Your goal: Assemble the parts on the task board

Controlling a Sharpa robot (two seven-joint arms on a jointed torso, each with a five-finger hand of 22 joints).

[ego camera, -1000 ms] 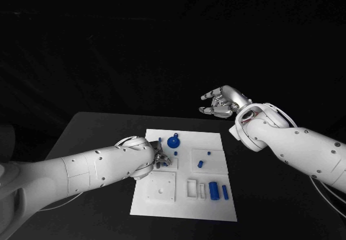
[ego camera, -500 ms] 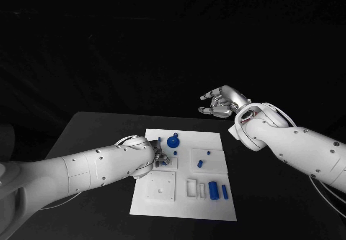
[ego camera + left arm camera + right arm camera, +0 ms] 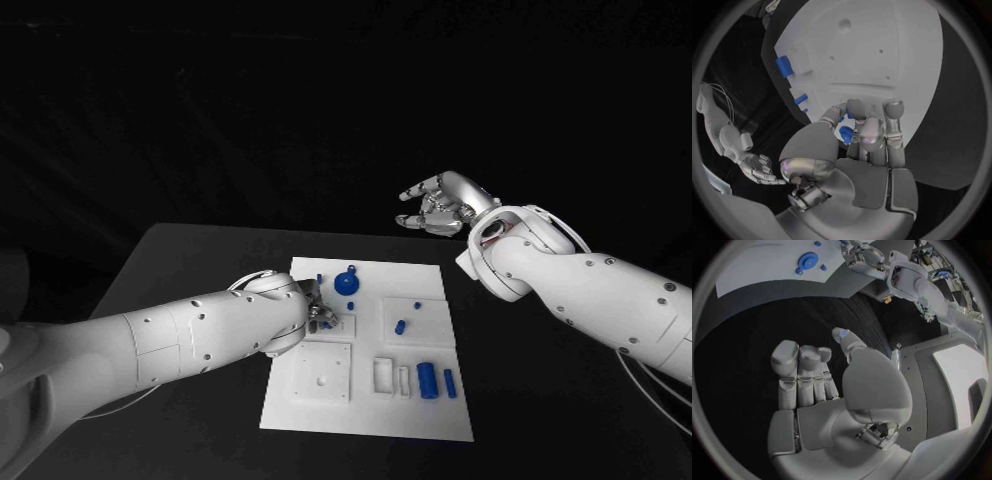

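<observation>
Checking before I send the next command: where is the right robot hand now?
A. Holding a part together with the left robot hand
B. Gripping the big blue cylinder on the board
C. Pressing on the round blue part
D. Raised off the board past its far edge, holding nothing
D: the right robot hand hangs beyond the far edge of the task board, fingers apart around nothing.

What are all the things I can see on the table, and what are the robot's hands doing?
table: one, black, under everything.
task board: one, white, middle of the table.
round part: one, blue, at the board's far end.
cylinder parts: two, blue, side by side toward the board's near right.
small parts: a few, blue, mid-board; exact count unclear.
held part: one, blue, pinched in the left hand's fingers.
left hand: silver, low over the board's left side, holding that part.
right hand: silver, raised beyond the table's far edge, holding nothing.
</observation>
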